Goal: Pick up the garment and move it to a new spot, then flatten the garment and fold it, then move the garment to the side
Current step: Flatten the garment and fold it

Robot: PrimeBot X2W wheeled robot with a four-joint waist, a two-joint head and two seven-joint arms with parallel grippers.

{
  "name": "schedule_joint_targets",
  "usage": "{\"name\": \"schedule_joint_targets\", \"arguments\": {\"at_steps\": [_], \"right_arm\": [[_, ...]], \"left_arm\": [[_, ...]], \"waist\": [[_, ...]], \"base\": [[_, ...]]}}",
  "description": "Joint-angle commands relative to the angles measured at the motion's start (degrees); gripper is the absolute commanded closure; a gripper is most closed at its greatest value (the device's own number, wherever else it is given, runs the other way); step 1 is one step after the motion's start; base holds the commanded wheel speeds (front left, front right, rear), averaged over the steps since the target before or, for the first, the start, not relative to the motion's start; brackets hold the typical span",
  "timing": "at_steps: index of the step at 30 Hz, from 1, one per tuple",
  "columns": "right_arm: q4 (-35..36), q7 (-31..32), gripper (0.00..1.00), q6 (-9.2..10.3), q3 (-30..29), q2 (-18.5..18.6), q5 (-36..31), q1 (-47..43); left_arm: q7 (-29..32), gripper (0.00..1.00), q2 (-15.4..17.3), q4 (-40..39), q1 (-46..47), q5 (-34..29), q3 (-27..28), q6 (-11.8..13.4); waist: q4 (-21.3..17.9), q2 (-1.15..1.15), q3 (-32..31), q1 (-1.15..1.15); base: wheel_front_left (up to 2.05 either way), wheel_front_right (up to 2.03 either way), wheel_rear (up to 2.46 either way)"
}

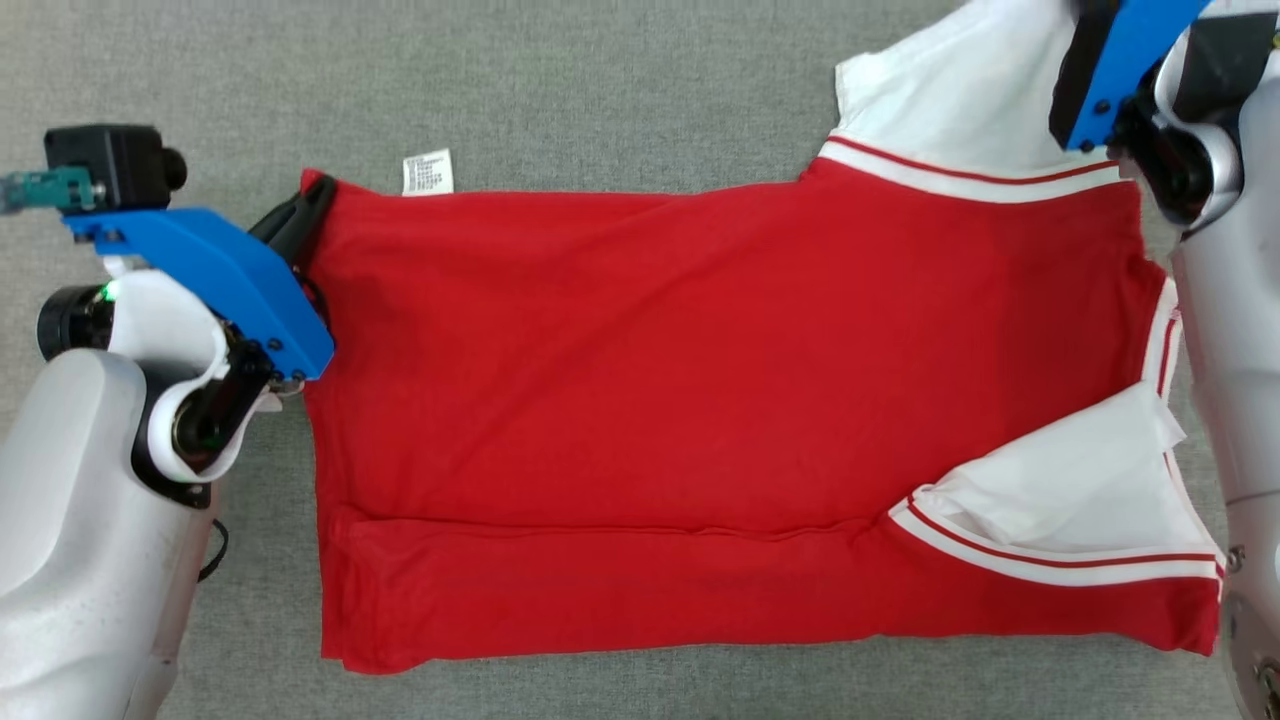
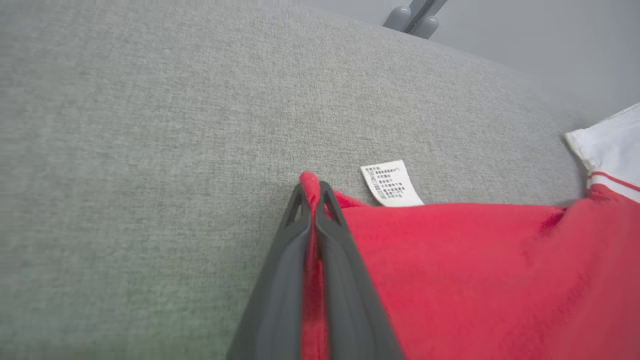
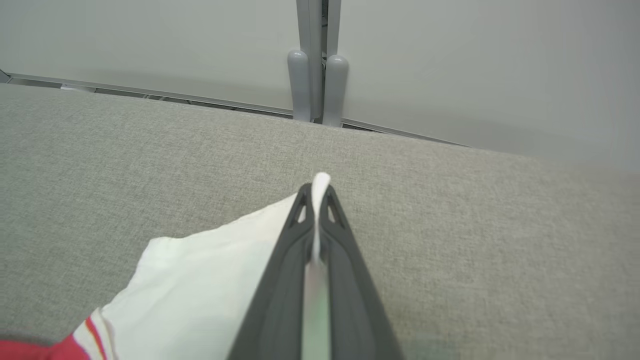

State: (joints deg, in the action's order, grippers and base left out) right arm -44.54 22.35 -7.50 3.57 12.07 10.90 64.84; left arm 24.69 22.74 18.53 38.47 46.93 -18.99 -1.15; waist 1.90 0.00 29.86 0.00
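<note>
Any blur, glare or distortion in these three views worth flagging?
Head view: even, diffuse light, no glare, red shirt sharp. Left wrist view: left gripper soft near the lens, care label in focus, table edge bowed. Right wrist view: right gripper likewise soft low down, white sleeve nearly blown out.

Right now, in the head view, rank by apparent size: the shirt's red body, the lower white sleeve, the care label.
1. Red body, by far the largest.
2. Lower white sleeve.
3. Care label, the smallest.
All lie about equally far from the camera, so the order is sure.
</note>
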Motion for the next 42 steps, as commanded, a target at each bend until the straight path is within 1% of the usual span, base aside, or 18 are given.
{"name": "schedule_joint_targets", "arguments": {"at_steps": [1, 7, 13, 19, 21, 24, 26, 32, 37, 39, 42], "right_arm": [[0.7, -0.5, 1.00, 0.01, 0.0, 0.7, 0.8, -1.4], [4.0, -1.9, 1.00, 0.01, 0.4, 1.8, 5.3, -6.4], [10.4, -1.5, 1.00, 0.01, 0.4, 4.2, 10.2, -14.2], [19.3, 0.3, 1.00, 0.01, -1.2, 6.0, 13.1, -24.0], [22.2, 1.6, 1.00, 0.01, -1.8, 6.0, 13.9, -27.3], [26.6, 3.8, 1.00, 0.01, -2.7, 5.4, 14.7, -32.5], [29.4, 5.0, 1.00, 0.01, -3.4, 5.2, 14.8, -35.7], [35.1, 7.4, 1.00, 0.01, -5.4, 4.7, 14.9, -42.5], [39.4, 8.9, 1.00, 0.01, -7.8, 3.0, 15.2, -48.2], [41.0, 9.2, 1.00, 0.01, -8.7, 2.1, 15.2, -50.3], [43.1, 9.9, 1.00, 0.01, -9.6, 0.8, 15.4, -53.2]], "left_arm": [[-1.3, 1.00, 0.0, 0.2, -0.7, 0.2, 1.0, -0.2], [-8.2, 1.00, -2.4, 0.2, -4.9, 1.9, 3.5, 0.7], [-14.9, 1.00, -5.6, 0.1, -10.6, 3.1, 4.9, 0.2], [-20.7, 1.00, -7.3, 0.0, -15.4, 2.9, 5.0, -1.4], [-22.3, 1.00, -7.8, 0.0, -16.5, 2.7, 4.4, -2.4], [-24.6, 1.00, -8.1, 0.5, -18.4, 2.1, 4.2, -2.8], [-25.9, 1.00, -7.5, 0.9, -19.6, 0.6, 3.7, -2.1], [-27.9, 1.00, -8.7, 0.2, -23.5, 0.3, 3.7, -0.2], [-28.9, 1.00, -9.6, -1.4, -26.7, 0.6, 3.8, 1.2], [-29.3, 1.00, -10.0, -1.7, -27.4, 0.9, 3.7, 1.1], [-29.8, 1.00, -9.8, -1.5, -27.9, 0.6, 3.9, 1.8]], "waist": [[-0.6, 0.00, -1.1, 0.00], [-0.8, 0.00, -4.2, 0.00], [-0.2, 0.00, -7.6, 0.00], [-0.2, 0.00, -10.0, 0.00], [-0.2, 0.00, -10.6, 0.00], [-0.4, 0.00, -11.7, 0.00], [-0.7, 0.00, -12.3, 0.00], [-1.1, 0.00, -13.7, 0.00], [-1.2, 0.00, -14.8, 0.00], [-1.1, 0.00, -15.1, 0.00], [-1.1, 0.00, -15.3, 0.00]], "base": [[0.00, 0.00, 0.00], [0.00, 0.00, 0.00], [0.00, 0.00, 0.00], [0.00, 0.00, 0.00], [0.00, 0.00, 0.00], [0.00, 0.00, 0.00], [0.00, 0.00, 0.00], [0.00, 0.00, 0.00], [0.00, 0.00, 0.00], [0.00, 0.00, 0.00], [0.00, 0.00, 0.00]]}}
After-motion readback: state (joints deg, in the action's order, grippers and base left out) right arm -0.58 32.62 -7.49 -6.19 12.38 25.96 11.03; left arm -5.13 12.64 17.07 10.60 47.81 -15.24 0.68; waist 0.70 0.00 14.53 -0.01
